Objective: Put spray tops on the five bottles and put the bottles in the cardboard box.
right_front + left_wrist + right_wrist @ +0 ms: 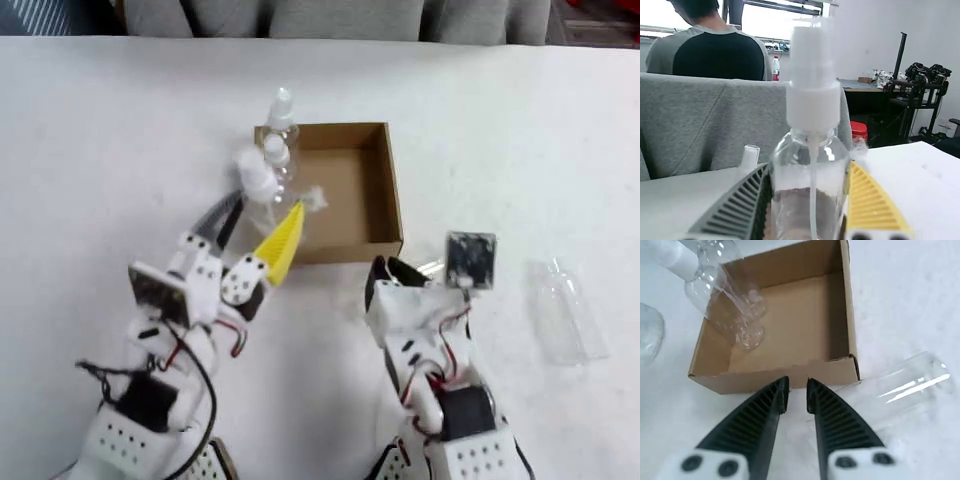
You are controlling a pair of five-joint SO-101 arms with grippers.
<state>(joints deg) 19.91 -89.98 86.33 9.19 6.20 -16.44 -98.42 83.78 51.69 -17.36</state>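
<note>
Gripping the spray-topped bottle (257,185), left gripper (266,213) fingers hold it tilted just outside the cardboard box (388,180) wall beside the capped bottles (281,125); released now, it could fall outside the box; right gripper (796,388) fingers barely parted, empty.

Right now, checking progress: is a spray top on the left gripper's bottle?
Yes, a white spray top sits on the bottle in the left gripper.
</note>
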